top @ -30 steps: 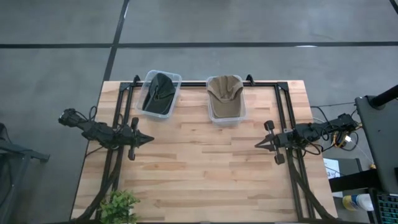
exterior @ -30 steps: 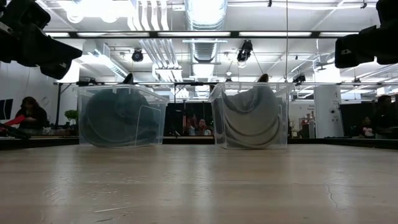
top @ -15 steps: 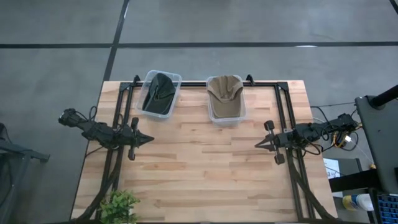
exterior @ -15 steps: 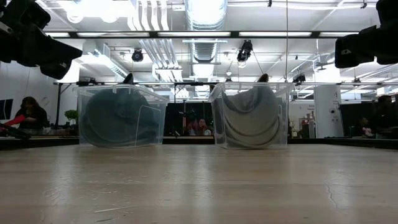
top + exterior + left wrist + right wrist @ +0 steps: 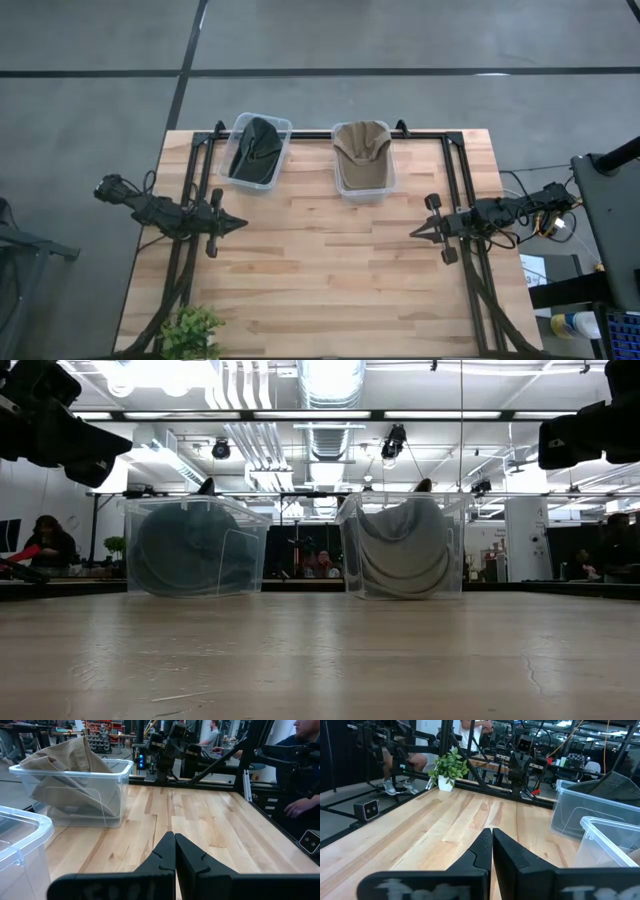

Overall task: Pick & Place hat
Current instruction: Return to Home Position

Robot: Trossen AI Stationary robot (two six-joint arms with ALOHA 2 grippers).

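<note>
A dark green hat (image 5: 256, 148) lies in a clear plastic bin (image 5: 283, 128) at the table's far left. A tan hat (image 5: 361, 152) lies in a second clear bin (image 5: 389, 186) beside it; the low view shows both, the dark hat (image 5: 185, 550) and the tan hat (image 5: 405, 550). My left gripper (image 5: 240, 223) hovers shut over the table's left side, near of the dark hat's bin, and touches nothing. My right gripper (image 5: 414, 232) hovers shut over the right side, near of the tan hat's bin. In the wrist views the left gripper (image 5: 174, 842) and the right gripper (image 5: 492, 836) show closed tips.
A small potted plant (image 5: 192, 331) stands at the table's near left corner. Black frame rails (image 5: 455, 170) run along the table's sides and far edge. Bare wooden tabletop (image 5: 325, 270) lies between the two grippers. People sit in the room beyond the table.
</note>
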